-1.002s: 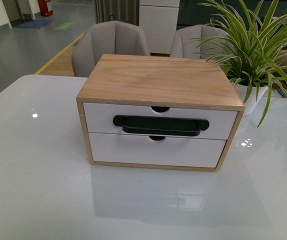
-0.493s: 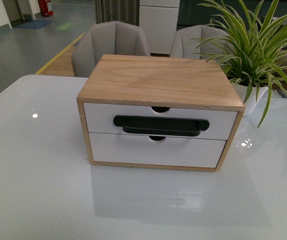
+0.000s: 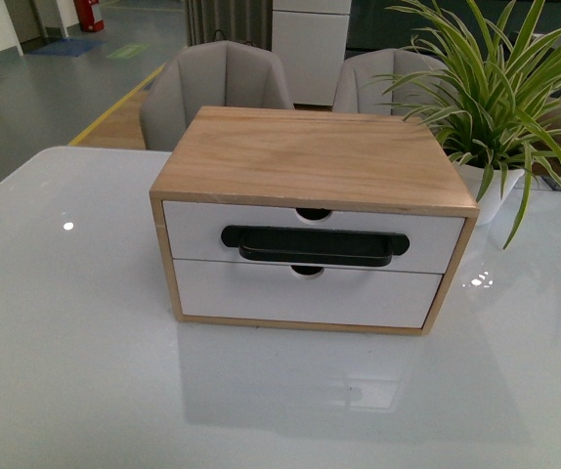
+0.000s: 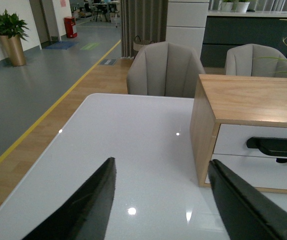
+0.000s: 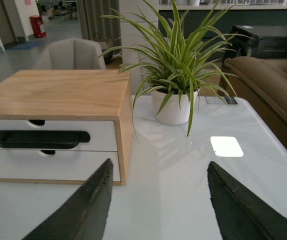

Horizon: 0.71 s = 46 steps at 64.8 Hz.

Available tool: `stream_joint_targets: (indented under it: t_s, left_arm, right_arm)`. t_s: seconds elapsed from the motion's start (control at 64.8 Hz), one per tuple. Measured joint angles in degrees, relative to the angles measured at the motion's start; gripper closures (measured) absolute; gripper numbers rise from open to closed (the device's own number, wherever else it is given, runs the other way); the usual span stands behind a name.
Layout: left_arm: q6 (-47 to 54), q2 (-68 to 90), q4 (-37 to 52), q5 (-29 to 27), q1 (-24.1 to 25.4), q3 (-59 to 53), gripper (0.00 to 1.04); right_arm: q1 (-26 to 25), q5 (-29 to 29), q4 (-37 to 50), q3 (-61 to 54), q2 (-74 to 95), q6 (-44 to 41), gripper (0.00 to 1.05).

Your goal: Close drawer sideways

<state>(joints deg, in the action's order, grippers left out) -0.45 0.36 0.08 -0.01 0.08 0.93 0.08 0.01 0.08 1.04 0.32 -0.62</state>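
Observation:
The drawer (image 3: 194, 233) is the upper of two in a light wood cabinet (image 3: 310, 156) at the middle of the white table. It has a white front and a long black bar handle (image 3: 315, 245). Its front lies level with the plain lower front (image 3: 261, 291). Neither arm shows in the front view. My left gripper (image 4: 162, 161) is open over bare table, to the left of the cabinet, with the drawer (image 4: 233, 140) off to one side. My right gripper (image 5: 159, 162) is open to the right of the cabinet, beside the drawer (image 5: 103, 134), holding nothing.
A potted spider plant (image 3: 500, 107) in a white pot (image 5: 173, 107) stands at the cabinet's back right. Two grey chairs (image 3: 217, 83) sit behind the table. The glossy table top (image 3: 75, 352) spreads in front of and beside the cabinet.

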Motion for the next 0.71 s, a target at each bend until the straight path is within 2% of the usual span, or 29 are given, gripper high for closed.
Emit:
stream_joint_targets:
  t_s: [0.123,0.17,0.709]
  left_arm:
    - [0.0,0.0,0.0,0.0,0.0,0.0,0.11]
    - [0.2,0.0,0.0,0.0,0.0,0.0,0.07]
    - [0.2,0.0,0.0,0.0,0.0,0.0,0.09]
  right_arm:
    - [0.0,0.0,0.0,0.0,0.0,0.0,0.16]
    - [0.0,0.0,0.0,0.0,0.0,0.0,0.07]
    - [0.0,0.0,0.0,0.0,0.0,0.0,0.09]
